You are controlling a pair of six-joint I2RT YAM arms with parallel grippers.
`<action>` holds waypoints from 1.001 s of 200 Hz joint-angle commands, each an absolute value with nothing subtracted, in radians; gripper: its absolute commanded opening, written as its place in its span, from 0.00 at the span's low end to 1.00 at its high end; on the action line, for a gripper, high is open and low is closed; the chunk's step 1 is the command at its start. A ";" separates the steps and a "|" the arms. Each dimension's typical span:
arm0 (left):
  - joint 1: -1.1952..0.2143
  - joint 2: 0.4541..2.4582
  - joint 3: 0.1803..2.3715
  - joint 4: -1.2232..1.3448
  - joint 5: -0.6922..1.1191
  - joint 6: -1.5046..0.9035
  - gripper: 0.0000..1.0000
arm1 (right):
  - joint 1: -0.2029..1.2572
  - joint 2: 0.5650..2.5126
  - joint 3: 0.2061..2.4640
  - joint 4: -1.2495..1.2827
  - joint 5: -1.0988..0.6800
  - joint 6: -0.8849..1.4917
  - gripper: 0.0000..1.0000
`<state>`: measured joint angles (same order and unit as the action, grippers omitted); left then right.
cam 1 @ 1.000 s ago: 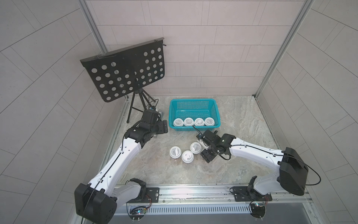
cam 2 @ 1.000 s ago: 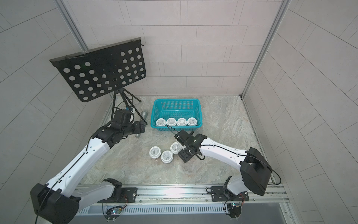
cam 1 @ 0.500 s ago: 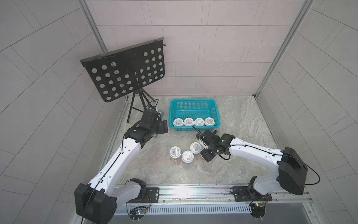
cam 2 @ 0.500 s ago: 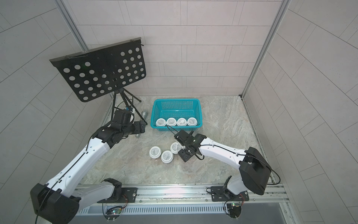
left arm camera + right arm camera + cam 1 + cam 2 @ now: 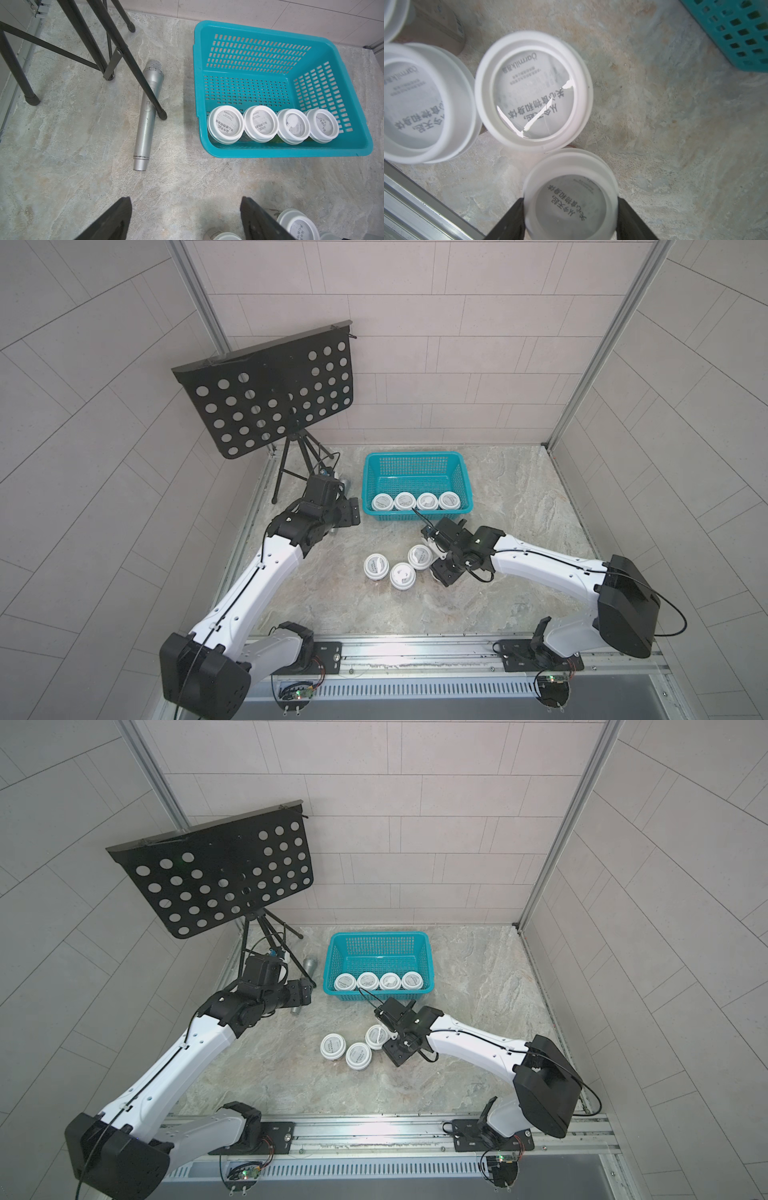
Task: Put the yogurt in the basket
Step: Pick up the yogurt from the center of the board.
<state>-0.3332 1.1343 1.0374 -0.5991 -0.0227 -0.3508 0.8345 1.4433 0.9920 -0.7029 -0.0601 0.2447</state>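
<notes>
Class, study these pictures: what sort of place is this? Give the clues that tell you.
Probably a robot lab test cell. A left arm and right arm are mounted on a rail, plain panel walls box in a small table, and unrelated props sit together: music stand, microphone, basket of yogurt cups.

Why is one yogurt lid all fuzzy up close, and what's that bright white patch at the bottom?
Right wrist view: the cup between the fingers sits very near the lens, so its lid print is soft. Left wrist view: the lids in the basket are sharp, print readable. In both top views: glare whitens the rail, and the wide lens bows the wall lines.
</notes>
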 commanded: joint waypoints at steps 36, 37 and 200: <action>-0.325 1.127 1.042 -0.601 -0.026 -0.350 0.89 | 0.740 1.344 1.007 -0.724 -0.107 0.264 0.63; -0.325 1.126 1.042 -0.601 -0.026 -0.350 0.89 | 0.738 1.343 1.008 -0.725 -0.108 0.264 0.63; -0.323 1.126 1.042 -0.601 -0.025 -0.353 0.89 | 0.379 1.414 1.358 -0.696 -0.457 0.211 0.64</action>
